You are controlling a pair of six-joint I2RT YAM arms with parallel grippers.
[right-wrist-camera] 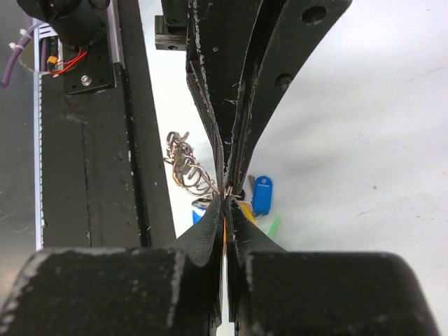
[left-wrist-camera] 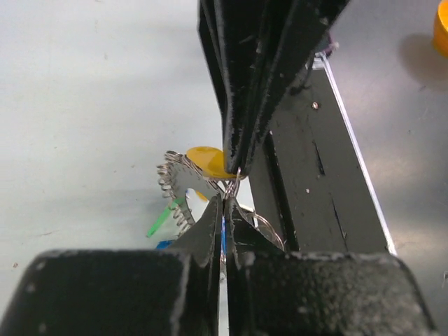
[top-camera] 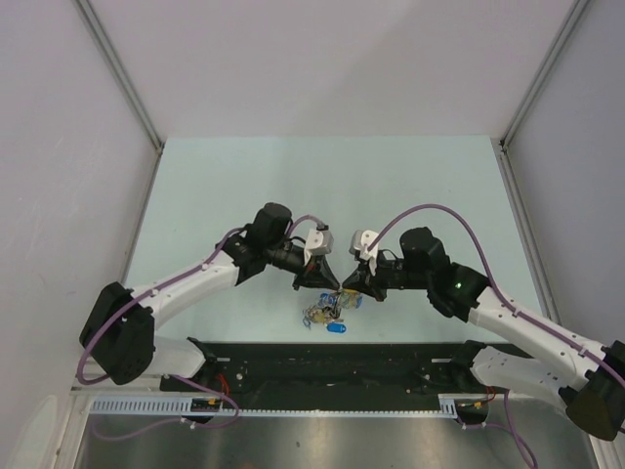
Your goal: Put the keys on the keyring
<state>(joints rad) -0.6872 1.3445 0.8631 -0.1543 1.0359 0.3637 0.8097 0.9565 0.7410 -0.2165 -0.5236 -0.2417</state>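
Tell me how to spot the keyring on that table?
Find the pale table, then the spot near its front edge where the left arm and right arm meet tip to tip. At that point hangs a small bunch of colourful keys. The keyring is the grey metal hoop among them, the only round piece with a bumpy, coil-like edge.

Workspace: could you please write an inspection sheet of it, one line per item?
Surface: pale green table, a few faint marks.
Job's things: keyring with yellow key, blue key and green key bunched close under the tool tips.
Clutter: yellow object beyond the black rail, cut off by the frame.
Tools: left tool and right tool both shut, tip to tip; between them they hold up the keyring and keys.
Cables: purple cables along both arms, clear of the keys.
Surroundings: white walls.
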